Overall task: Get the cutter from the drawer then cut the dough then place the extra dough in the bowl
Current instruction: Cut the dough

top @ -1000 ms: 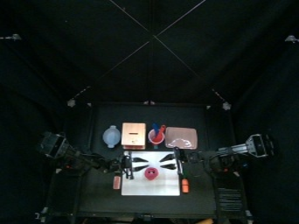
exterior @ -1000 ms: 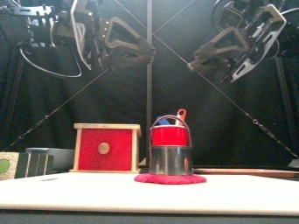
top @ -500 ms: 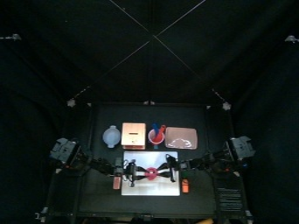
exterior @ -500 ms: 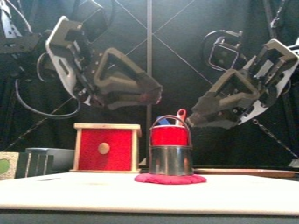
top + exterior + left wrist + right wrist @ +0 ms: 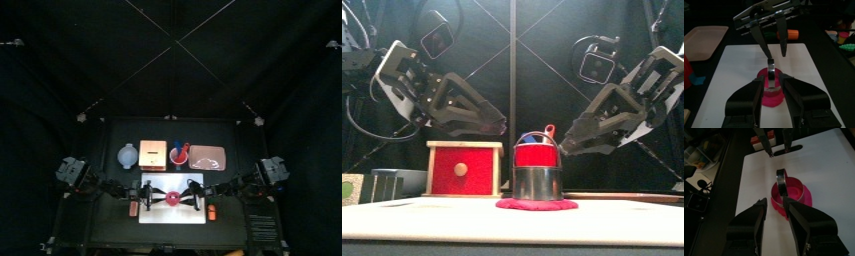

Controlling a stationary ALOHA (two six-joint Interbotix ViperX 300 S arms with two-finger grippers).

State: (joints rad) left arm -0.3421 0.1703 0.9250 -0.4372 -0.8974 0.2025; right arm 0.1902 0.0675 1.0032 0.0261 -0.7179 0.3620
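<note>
- Table centre, near side: 1 white board (image 5: 158, 214). 1 pink dough (image 5: 537, 204) disc lies flat on it, and 1 metal cutter (image 5: 537, 183) stands upright on the dough.
- Above the cutter: 2 grippers, both clear of it. The left gripper (image 5: 502, 129) is up-left and the right gripper (image 5: 567, 143) up-right, each slanting down toward the cutter.
- Jaws: the left pair is spread with nothing between. The right pair is the same.
- Just beyond the board, one row from left to right: 1 blue-grey bowl (image 5: 127, 155), 1 wooden box (image 5: 152, 153), 1 red cup (image 5: 537, 156), 1 pink tray (image 5: 209, 157).
- The box has 1 red drawer front (image 5: 462, 170), facing the near side.
- The cup stands right behind the cutter, with 2 knife handles (image 5: 547, 131) sticking out, 1 blue and 1 red.
- 1 red-and-white block on the table just left of the board, 1 orange toy at the board's right edge.
- Far left at table level: 1 green toy (image 5: 353, 187) beside 1 dark block (image 5: 389, 184), both too dim to name.
</note>
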